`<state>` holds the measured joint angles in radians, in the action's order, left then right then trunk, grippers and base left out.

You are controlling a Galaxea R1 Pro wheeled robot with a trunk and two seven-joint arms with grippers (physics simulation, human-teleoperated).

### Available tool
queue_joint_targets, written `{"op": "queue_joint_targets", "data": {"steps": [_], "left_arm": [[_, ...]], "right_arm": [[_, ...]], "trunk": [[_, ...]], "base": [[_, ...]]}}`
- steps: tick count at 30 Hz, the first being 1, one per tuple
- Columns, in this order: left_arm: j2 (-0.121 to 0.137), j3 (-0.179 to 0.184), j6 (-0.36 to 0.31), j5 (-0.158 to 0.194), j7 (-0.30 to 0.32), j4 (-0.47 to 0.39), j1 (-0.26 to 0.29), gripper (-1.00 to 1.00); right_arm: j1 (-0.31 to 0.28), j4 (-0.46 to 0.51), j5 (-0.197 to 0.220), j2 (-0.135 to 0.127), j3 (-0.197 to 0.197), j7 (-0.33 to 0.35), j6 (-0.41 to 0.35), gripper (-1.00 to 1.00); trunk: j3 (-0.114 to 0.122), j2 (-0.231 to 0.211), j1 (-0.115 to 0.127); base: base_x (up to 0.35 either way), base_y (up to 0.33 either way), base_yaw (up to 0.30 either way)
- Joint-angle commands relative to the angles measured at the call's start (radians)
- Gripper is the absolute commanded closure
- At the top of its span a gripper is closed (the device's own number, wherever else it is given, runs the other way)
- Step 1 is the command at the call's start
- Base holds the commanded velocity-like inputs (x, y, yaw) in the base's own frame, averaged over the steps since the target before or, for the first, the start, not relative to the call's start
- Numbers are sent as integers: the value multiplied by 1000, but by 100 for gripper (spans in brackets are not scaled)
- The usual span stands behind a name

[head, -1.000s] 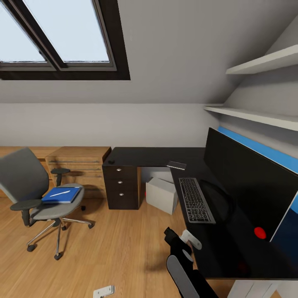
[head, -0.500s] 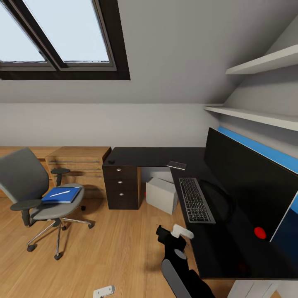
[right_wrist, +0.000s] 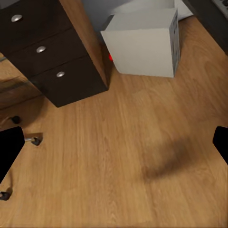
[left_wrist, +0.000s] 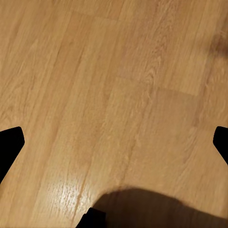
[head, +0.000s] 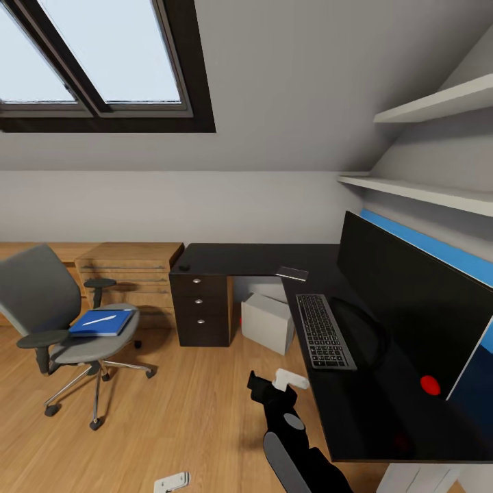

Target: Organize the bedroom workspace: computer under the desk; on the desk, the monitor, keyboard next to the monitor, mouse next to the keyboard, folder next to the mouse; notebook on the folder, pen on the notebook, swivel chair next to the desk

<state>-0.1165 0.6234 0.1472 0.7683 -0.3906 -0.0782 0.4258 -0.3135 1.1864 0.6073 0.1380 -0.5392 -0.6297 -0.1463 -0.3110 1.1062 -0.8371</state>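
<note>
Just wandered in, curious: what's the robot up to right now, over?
Both hands open, empty. Folder on swivel chair, pen on top. Keyboard beside monitor on desk. Nothing blocking, over.

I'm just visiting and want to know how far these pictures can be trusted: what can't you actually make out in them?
- Mouse: a tiny dark object on the far desk corner, head view, too small to identify.
- Monitor: cut off by the head view's right edge.
- Folder on the swivel chair: whether a notebook lies in it is unclear.
- Right gripper: head view, arm hides whether it's open.
</note>
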Motion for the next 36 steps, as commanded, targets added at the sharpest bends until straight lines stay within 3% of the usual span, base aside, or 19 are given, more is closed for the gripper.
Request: {"op": "queue_joint_targets", "data": {"steps": [1, 12, 24, 36], "left_arm": [[0, 9, 3, 9, -4, 0, 1, -100], [1, 7, 3, 9, -4, 0, 1, -100], [2, 7, 3, 9, -4, 0, 1, -100], [1, 9, 2, 9, -4, 0, 1, -100]], "right_arm": [[-1, 1, 3, 0, -2, -6, -5, -100], [-1, 3, 2, 1, -14, 0, -5, -100], [-1, 4, 1, 1, -82, 30, -4, -100], [-1, 3, -1, 1, -85, 39, -4, -100]], "trunk": [[-1, 1, 0], [-1, 1, 0], [-1, 1, 0], [-1, 1, 0]], "base": [[17, 7, 0], [174, 156, 0], [236, 230, 0], [235, 112, 0]]}}
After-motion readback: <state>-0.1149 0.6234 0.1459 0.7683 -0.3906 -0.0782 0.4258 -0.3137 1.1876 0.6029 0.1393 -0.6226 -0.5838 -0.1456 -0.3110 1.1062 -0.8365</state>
